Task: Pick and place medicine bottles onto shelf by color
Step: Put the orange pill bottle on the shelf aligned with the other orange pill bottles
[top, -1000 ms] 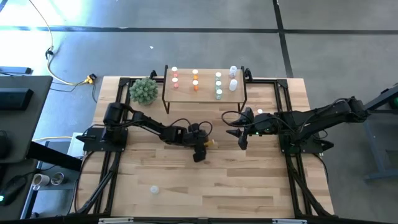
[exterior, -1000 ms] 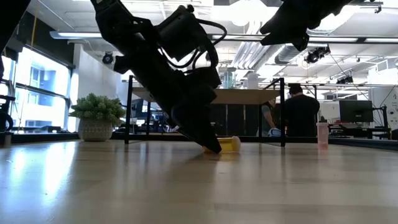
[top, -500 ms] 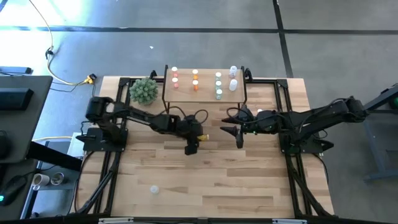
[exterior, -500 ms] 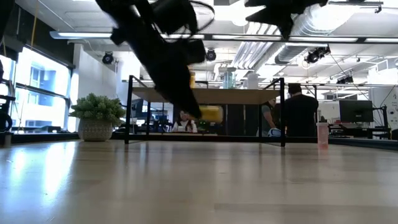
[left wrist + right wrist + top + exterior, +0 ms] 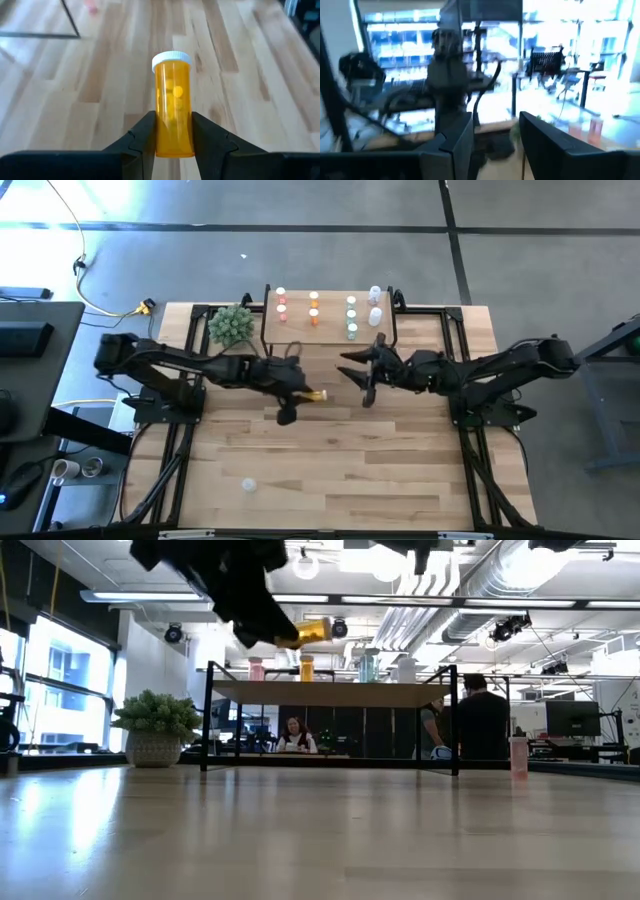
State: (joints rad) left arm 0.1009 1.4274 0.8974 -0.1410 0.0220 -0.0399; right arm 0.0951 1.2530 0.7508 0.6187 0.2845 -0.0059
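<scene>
Lifted off table, orange bottle (image 5: 173, 105) clamped in left pincer (image 5: 172, 142) (lying sideways, cap outward), right pincer (image 5: 495, 132) parted.

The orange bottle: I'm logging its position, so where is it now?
The orange bottle is clamped in the left gripper, lifted off the table, just in front of the shelf in the high view.
</scene>
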